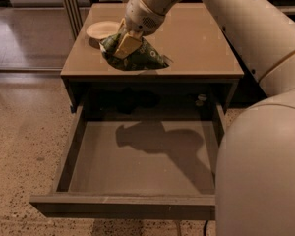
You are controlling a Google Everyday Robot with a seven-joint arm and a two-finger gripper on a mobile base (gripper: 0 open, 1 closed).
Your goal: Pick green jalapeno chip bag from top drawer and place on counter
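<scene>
Green jalapeno chip bag (140,57) hangs over the front left part of the desk (196,38), just beside the white bowl (101,29) and well clear of the open drawer (123,206) below. The jaws, at the end of the pale arm (152,4) reaching in from the upper right, are pinched shut on the upper left of the bag, one yellowish finger pressed flat across the foil. Whether the bag's lower edge touches the desk or floats just above it cannot be told.

By its look the bag is very light, soft and crinkly: it sags to a point on the right and bulges round the pinch. The foil is likely slick, so it may creep out of a loose grip, and a hard squeeze would probably crush the chips inside. The best hold seems to be on the gathered foil near a sealed edge, where the material folds thick and nothing brittle lies between the jaws.
</scene>
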